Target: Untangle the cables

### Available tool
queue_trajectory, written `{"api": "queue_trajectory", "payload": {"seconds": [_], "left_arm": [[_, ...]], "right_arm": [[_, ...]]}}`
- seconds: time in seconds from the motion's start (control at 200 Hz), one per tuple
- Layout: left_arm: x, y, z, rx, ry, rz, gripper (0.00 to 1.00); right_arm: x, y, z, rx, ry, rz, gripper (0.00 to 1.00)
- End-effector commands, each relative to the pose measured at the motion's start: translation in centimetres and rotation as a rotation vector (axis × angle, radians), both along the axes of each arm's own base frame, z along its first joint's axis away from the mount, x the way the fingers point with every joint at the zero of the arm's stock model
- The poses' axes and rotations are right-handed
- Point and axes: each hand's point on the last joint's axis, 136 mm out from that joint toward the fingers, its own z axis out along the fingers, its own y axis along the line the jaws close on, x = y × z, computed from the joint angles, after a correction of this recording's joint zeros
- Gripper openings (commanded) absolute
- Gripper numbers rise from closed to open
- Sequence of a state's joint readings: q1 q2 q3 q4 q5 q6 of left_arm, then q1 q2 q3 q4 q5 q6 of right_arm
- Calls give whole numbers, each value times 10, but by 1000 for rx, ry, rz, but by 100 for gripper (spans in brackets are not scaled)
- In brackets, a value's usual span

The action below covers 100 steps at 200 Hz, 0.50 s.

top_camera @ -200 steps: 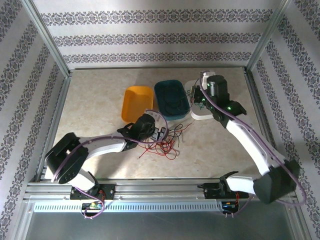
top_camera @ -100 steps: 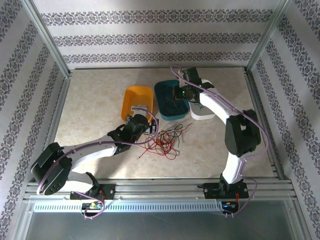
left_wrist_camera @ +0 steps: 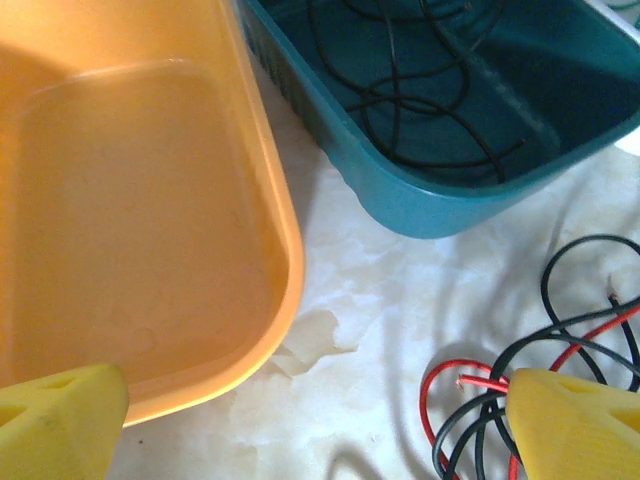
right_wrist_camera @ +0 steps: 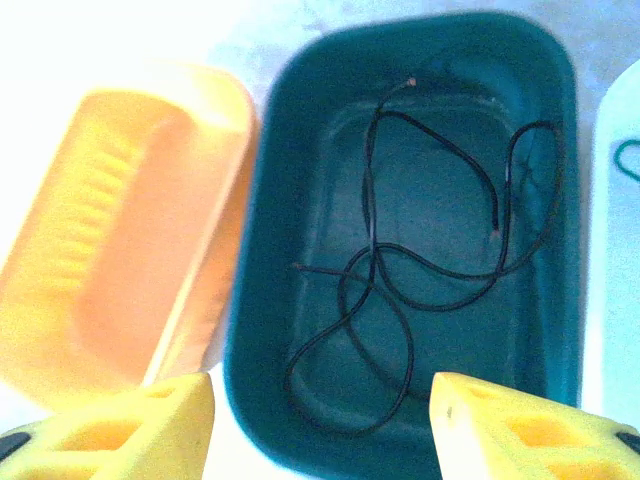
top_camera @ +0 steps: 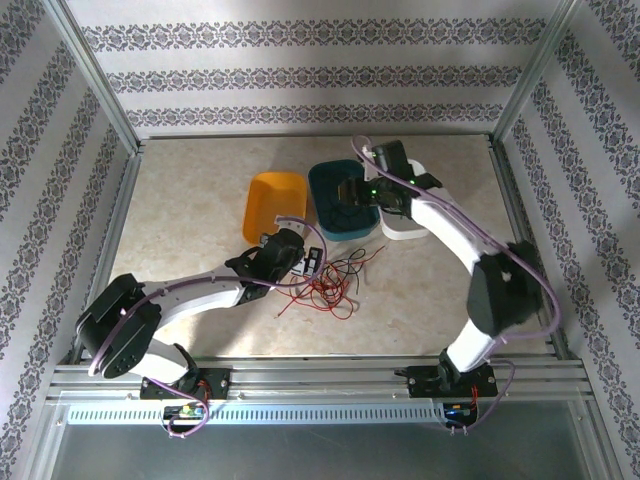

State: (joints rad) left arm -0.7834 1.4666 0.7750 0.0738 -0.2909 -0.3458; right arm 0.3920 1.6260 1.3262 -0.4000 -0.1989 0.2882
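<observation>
1. Cables (top_camera: 330, 285): you have a loose red-and-black tangle lying on the counter (top_camera: 190, 200), just in front of the teal bin (left_wrist_camera: 420, 200).
2. Left gripper (top_camera: 312, 262) sits low, right beside the tangle's left edge. You see its jaws spread wide and nothing between them.
3. In the left wrist view the yellow pads (left_wrist_camera: 60, 420) sit at the two bottom corners. Red and black strands curl against the right-hand pad, and you cannot tell whether they touch it. One red end with a bare tip points left, near that pad.
4. Orange bin (left_wrist_camera: 130, 200) stands just left of the teal bin, nearly touching it. Its floor is bare plastic. A beige patch of the counter's marbled pattern lies below the gap between the two bins.
5. Right gripper (top_camera: 350, 192) hangs above the teal bin with the arm reaching in from the right. Its jaws stand apart and grip nothing.
6. Black cables (right_wrist_camera: 371, 190) lie inside the teal bin in loose crossing loops, flat on the floor. You can count several free ends, so there is more than one piece.
7. White tray (top_camera: 402, 230) sits right of the teal bin, close beside it. A thin green strand (right_wrist_camera: 622, 158) shows at its edge in the right wrist view; the rest is cut off.
8. The counter tangle and the black cables in the bin are well apart, with the bin wall between them.
</observation>
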Motion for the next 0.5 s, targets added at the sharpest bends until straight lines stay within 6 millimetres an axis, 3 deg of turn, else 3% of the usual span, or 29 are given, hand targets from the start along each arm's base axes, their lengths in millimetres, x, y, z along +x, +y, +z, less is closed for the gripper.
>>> {"api": "queue_trajectory", "payload": {"seconds": [0.0,0.15,0.25,0.34,0.495], "left_arm": [[1,-7,-3,11,27,-47,96],[-2,-15,-10,-3,55,-80,94],[-3,-20,-17,0,77,-103,93],[-3,-22,-22,2,91,-109,92],[-3,-24,-24,-5,98,-103,92]], "right_arm": [[-40,-4,-9,-16,40,29,59],[-102,1,-45,-16,174,100,56],[-129,6,-72,-8,265,110,52],[-135,8,-90,-15,321,100,50],[-118,2,-106,-74,343,35,49]]}}
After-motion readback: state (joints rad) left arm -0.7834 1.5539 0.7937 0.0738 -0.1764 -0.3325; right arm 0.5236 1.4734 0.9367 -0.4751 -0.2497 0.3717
